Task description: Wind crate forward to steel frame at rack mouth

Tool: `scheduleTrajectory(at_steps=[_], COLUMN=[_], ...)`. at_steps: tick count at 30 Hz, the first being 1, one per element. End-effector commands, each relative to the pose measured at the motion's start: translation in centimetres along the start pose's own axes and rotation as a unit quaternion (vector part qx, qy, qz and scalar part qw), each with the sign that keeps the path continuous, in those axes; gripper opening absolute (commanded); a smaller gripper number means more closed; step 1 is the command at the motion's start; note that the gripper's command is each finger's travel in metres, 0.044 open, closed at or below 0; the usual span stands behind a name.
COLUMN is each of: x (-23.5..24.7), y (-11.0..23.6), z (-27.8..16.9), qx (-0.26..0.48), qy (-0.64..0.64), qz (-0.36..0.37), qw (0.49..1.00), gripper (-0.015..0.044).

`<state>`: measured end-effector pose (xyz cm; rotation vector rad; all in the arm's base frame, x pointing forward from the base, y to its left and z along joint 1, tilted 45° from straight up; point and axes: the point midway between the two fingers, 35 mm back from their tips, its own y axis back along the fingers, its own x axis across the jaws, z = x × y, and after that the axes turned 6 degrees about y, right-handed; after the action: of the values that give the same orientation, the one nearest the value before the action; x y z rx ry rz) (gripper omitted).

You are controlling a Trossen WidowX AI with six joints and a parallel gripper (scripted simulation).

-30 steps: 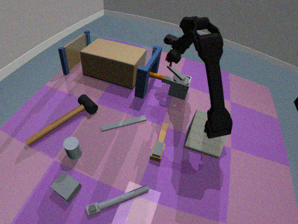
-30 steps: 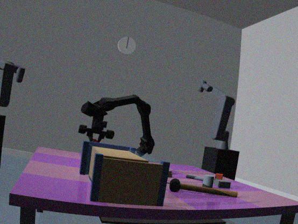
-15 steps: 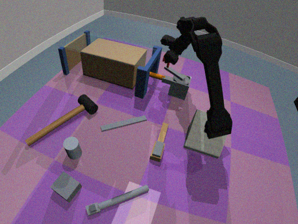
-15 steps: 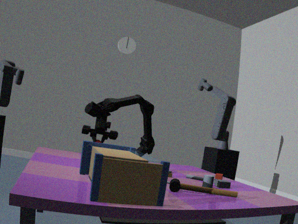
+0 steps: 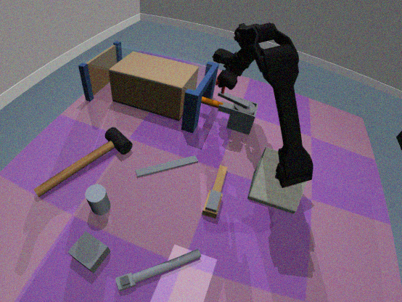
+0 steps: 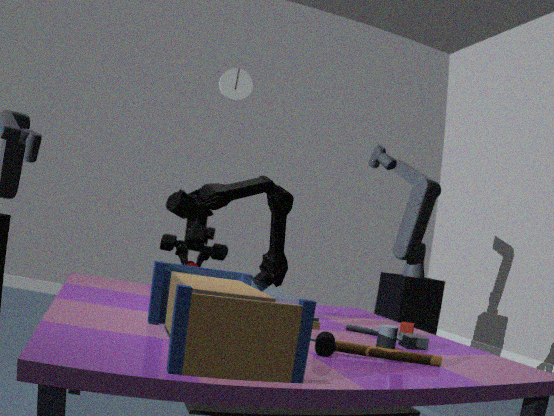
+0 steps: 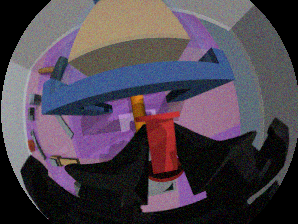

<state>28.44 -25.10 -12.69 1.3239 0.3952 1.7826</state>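
Note:
The tan crate (image 5: pixel 152 78) (image 6: pixel 240 335) (image 7: pixel 127 30) sits flat inside the cubby. Its front is close behind the blue frame (image 5: pixel 191 109) (image 7: pixel 133 86) at the mouth. I cannot tell whether they touch. An orange strap (image 5: pixel 210 101) (image 7: pixel 137 106) runs from the crate to the grey winch (image 5: pixel 242 117). The grey winch handle (image 5: pixel 234 99) lies on top of the winch, with its red knob (image 5: pixel 222 88) (image 7: pixel 161 145) pointing up. My gripper (image 5: pixel 223 85) (image 6: pixel 192 260) (image 7: pixel 157 125) is shut on that red knob, between the winch and the frame.
On the bench lie a mallet (image 5: pixel 83 161), a flat grey bar (image 5: pixel 167 165), a grey cylinder (image 5: pixel 97 199), a grey wedge block (image 5: pixel 88 250), a grey rod (image 5: pixel 157 269) and a tan and grey hand tool (image 5: pixel 216 196). The arm's base plate (image 5: pixel 265 189) is at the right.

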Motion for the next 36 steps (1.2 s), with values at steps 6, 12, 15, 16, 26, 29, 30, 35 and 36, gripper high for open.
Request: scheduleTrajectory(at_steps=[6,12,15,16,26,29,30,35,36], x=[2.2,3.0,3.4,3.5,4.7,5.1,5.2,5.8,5.9], y=[-0.3,-0.3,-0.2,-0.2,-0.1,0.0,0.0,0.1,0.2], z=[0.2,0.2,0.2,0.2,0.0,0.0,-0.1,-0.2,-0.2], qx=[0.001,0.001,0.001,0.001,0.001,0.001,0.001,0.001,0.001], qy=[-0.01,-0.01,-0.01,-0.01,-0.01,-0.011,-0.011,-0.011,-0.011], qz=[0.016,0.016,0.016,0.016,0.017,0.017,0.017,0.017,0.017], qw=[1.0,1.0,1.0,1.0,1.0,1.0,1.0,1.0,1.0], gripper=[0.0,0.0,0.0,0.0,0.0,0.0,0.0,0.0,0.0])
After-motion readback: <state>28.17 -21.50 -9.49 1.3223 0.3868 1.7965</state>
